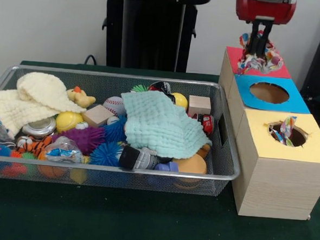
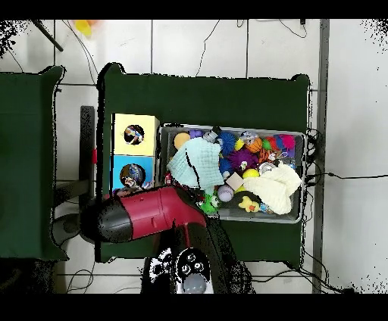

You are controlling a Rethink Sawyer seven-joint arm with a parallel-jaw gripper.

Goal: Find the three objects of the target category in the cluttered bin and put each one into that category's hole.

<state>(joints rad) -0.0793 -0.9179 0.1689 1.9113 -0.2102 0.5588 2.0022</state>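
A wooden box stands right of the mesh bin (image 1: 229, 157), with a red panel (image 1: 233, 52), a blue hole (image 1: 268, 93) and a yellow hole (image 1: 289, 134). My gripper (image 1: 258, 45) hangs over the red panel, shut on a multicoloured fabric toy (image 1: 259, 63) that hangs in the air above the box. Another multicoloured fabric piece (image 1: 286, 130) pokes out of the yellow hole. From overhead, the red arm (image 2: 144, 214) covers the red panel and hides the gripper; the yellow hole (image 2: 134, 135) and blue hole (image 2: 132, 175) show.
The bin (image 2: 258, 219) holds a mint cloth (image 1: 162, 125), a cream cloth (image 1: 33, 98), a rubber duck (image 1: 81, 98), a baseball (image 1: 114, 105), wooden blocks (image 1: 199, 105), spiky balls (image 1: 85, 138), a tin can (image 1: 39, 127) and a toy car (image 1: 207, 124). Green cloth covers the table (image 1: 116, 220).
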